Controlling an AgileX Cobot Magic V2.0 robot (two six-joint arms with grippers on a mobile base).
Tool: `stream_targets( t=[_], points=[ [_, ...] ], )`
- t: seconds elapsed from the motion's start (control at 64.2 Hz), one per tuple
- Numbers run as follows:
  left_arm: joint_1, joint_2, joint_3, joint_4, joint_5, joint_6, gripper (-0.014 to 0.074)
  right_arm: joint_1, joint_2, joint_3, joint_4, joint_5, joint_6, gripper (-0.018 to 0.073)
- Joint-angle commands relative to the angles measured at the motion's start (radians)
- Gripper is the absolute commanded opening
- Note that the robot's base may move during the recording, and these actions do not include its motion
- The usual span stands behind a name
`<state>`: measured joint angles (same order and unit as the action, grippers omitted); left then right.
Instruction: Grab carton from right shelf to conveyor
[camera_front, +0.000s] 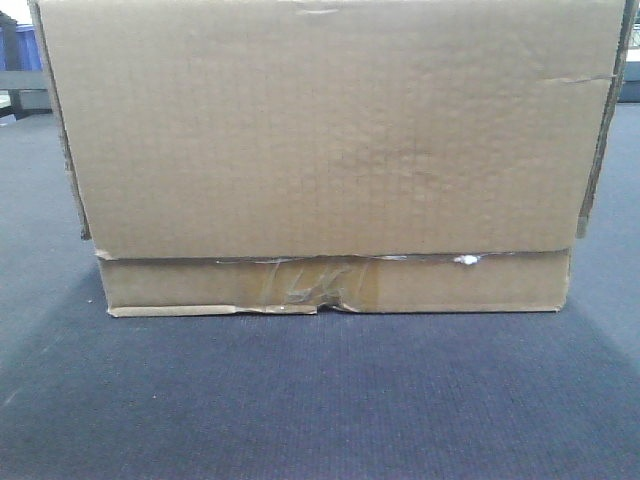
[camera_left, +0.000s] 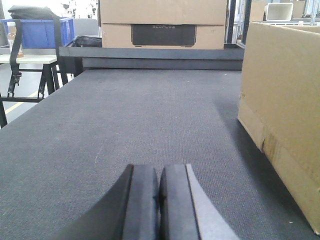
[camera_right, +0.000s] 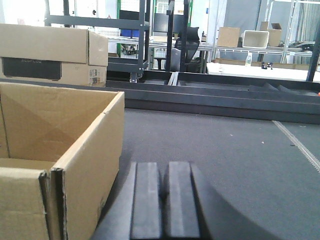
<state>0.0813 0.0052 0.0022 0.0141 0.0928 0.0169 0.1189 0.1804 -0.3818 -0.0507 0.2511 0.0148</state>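
Left end effector (camera_left: 159, 200), right end effector (camera_right: 163, 200): both pressing together, gripping nothing, flanking carton (camera_front: 330, 150). Carton: sitting on conveyor (camera_front: 320, 400). Risk: a swinging arm nudging it askew.

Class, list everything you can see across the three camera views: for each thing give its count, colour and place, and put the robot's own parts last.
carton: one, plain brown, open-topped, resting on the belt between the two hands
conveyor: one, dark navy-grey woven belt, under the carton
printed box: one, tan with a black panel, beyond the belt's far end
blue bins: at least one, blue, on a side table to the left
white tub: one, on a far table
left hand: one, black, fingers shut, empty, left of the carton
right hand: one, black, fingers shut, empty, right of the carton
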Motion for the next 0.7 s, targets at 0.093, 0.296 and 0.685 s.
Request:
stream_targets(
  t=[0.093,0.296,0.685],
  points=[
    [0.001,-0.005,-0.002,-0.005,-0.021,0.003,0.0004,-0.108,-0.029,0.097,0.113,-0.086,-0.078,-0.0070],
    [0.001,-0.005,-0.002,-0.005,-0.021,0.003,0.0004,-0.170,-0.160,0.271,0.156,-0.170,-0.078,-0.0070],
    [0.001,-0.005,-0.002,-0.005,-0.021,0.003,0.0004,-0.170,-0.180,0.382,0.156,-0.237,-0.078,-0.0070]
  ],
)
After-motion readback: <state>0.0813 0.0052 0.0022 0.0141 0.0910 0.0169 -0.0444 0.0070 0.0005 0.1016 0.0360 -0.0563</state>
